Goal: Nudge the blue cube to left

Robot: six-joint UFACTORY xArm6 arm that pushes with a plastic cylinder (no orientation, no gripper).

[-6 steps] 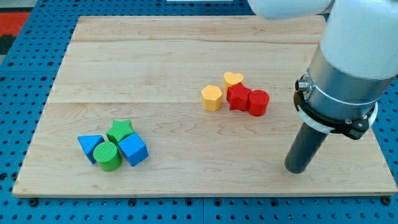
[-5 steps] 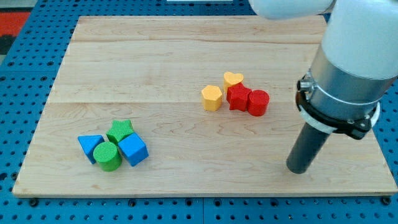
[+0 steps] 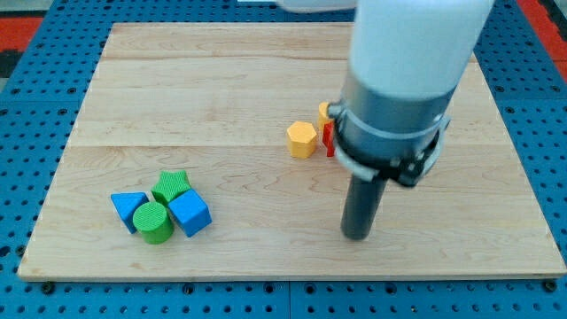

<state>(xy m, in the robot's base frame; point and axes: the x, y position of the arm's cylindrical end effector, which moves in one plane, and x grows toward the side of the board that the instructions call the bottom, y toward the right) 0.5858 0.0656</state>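
Observation:
The blue cube [image 3: 190, 213] lies at the board's lower left. It touches a green cylinder [image 3: 155, 222] on its left and a green star [image 3: 171, 185] above it. A blue triangle [image 3: 128, 207] sits at the far left of that cluster. My tip [image 3: 356, 236] rests on the board well to the right of the blue cube, at about the same height in the view, with bare wood between them.
A yellow hexagon-like block [image 3: 302, 139] sits near the board's middle. Beside it a yellow block [image 3: 324, 110] and a red block [image 3: 328, 137] show only as slivers behind the arm's body [image 3: 399, 89]. The wooden board [image 3: 221, 80] lies on a blue pegboard.
My tip and the arm have moved left by a good stretch. The arm now hides most of the red blocks and the yellow heart. The blocks have not moved.

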